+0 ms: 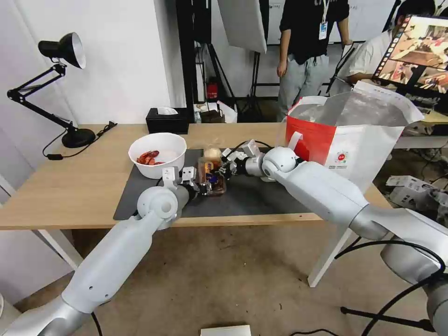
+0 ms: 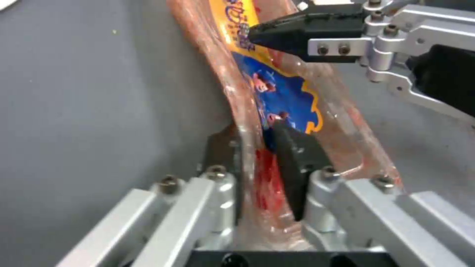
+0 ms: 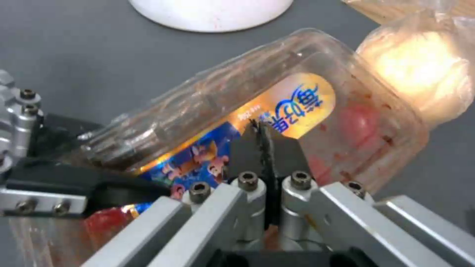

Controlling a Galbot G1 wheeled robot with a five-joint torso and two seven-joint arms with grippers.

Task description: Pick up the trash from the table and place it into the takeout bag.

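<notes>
The trash I see is a clear plastic tray point(image 1: 213, 179) with red scraps and a blue-and-yellow label, a yellowish ball in clear wrap point(image 1: 213, 153), and a white bowl with red shells point(image 1: 157, 154). All lie on the dark mat point(image 1: 252, 198) of the table point(image 1: 70, 186). My left gripper point(image 2: 257, 137) is closing on the near edge of the tray point(image 2: 292, 96). My right gripper point(image 3: 262, 129) is shut at the label in the middle of the tray point(image 3: 207, 100). The red-and-white takeout bag point(image 1: 345, 135) stands open at the table's right end.
A black tissue box point(image 1: 167, 120) sits at the table's back edge behind the bowl. A black desk lamp point(image 1: 70, 135) stands at the far left with its cord on the wood. People and a monitor are in the room behind the bag.
</notes>
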